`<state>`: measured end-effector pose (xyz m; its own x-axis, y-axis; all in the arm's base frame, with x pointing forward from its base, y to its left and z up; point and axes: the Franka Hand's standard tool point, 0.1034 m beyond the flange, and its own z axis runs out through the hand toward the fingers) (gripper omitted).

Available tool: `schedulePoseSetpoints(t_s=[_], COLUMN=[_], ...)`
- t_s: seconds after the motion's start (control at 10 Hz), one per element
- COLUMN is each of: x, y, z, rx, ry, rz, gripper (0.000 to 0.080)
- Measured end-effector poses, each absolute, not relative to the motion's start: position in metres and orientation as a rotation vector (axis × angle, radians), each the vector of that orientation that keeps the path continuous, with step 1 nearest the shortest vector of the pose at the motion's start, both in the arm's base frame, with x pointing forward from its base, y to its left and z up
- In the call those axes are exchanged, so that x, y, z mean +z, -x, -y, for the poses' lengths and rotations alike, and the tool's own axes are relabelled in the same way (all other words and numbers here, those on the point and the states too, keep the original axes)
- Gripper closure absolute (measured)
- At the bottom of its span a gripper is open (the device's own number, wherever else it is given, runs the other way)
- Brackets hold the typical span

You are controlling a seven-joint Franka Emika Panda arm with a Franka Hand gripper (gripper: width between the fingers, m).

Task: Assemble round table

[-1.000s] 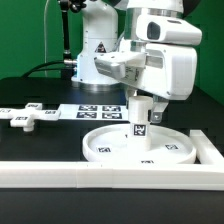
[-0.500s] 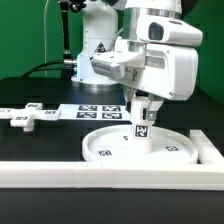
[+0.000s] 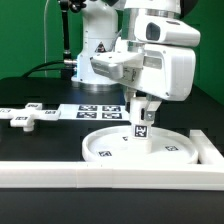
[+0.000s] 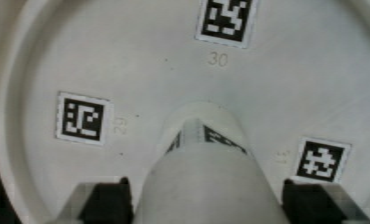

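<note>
The gripper (image 3: 141, 109) is clamped on the upright cylinder post (image 3: 141, 131), whose lower end sits inside the rimmed round disc (image 3: 101, 151) directly below the gripper.

Arm (image 3: 112, 68): one, white, reaching forward from its rear base.
Wrist (image 3: 170, 62): bulky white housing, pointing down.
Gripper (image 3: 140, 108): vertical. Two fingers (image 4: 107, 198) are closed against opposite flanks of the upright post (image 3: 141, 133), with the jaws set narrow and the tips high on the post.
</note>
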<state>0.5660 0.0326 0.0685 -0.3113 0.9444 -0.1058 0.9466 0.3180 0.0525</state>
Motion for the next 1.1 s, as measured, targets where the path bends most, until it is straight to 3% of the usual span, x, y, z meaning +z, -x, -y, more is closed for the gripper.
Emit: schedulePoseSetpoints(t_s=[0.4, 0.9, 1.1], x=[0.0675, 0.0673, 0.0667], y=[-0.5612, -0.5628, -0.5608], z=[-0.0273, -0.0279, -0.0279], rx=[-0.156, -0.142, -0.112], ry=[-2.422, -2.645, -2.882], rz=[-1.882, -1.534, -1.142], gripper=[0.0390, 0.0390, 0.0390])
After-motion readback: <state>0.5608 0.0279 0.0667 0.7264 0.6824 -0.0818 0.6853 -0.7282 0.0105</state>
